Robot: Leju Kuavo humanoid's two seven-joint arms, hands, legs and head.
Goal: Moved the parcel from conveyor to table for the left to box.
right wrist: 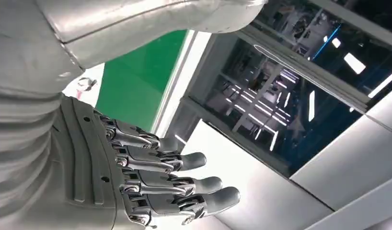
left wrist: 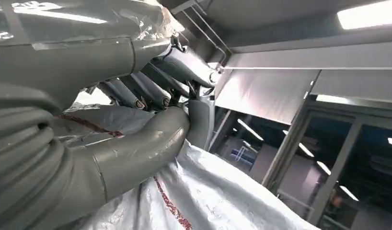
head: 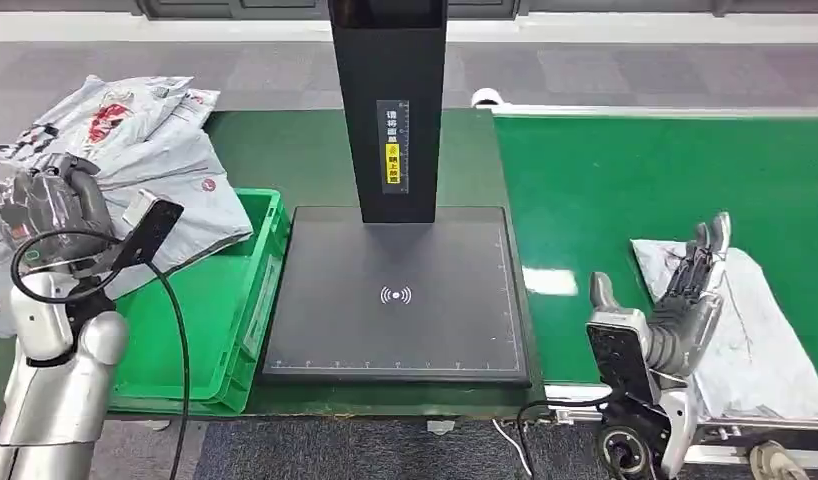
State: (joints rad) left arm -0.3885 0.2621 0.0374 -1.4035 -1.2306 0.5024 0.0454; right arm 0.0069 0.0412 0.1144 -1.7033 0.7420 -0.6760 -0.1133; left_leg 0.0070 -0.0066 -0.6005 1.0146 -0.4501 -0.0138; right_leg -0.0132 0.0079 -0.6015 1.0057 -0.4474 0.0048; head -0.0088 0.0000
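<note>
A grey plastic parcel (head: 190,190) with red print hangs over the green box (head: 220,320) at the left. My left hand (head: 53,205) grips its near edge. The left wrist view shows the thumb and fingers (left wrist: 151,129) closed on the crinkled grey parcel (left wrist: 213,191). A second grey parcel (head: 760,330) lies on the green conveyor (head: 645,180) at the right. My right hand (head: 685,295) is over that parcel's near left side, fingers stretched out and apart. In the right wrist view the right hand (right wrist: 151,177) holds nothing.
A black scanner platform (head: 395,290) with a tall black post (head: 390,100) stands between the box and the conveyor. More grey parcels (head: 115,115) lie piled at the far left. A black cable (head: 175,340) loops off my left arm.
</note>
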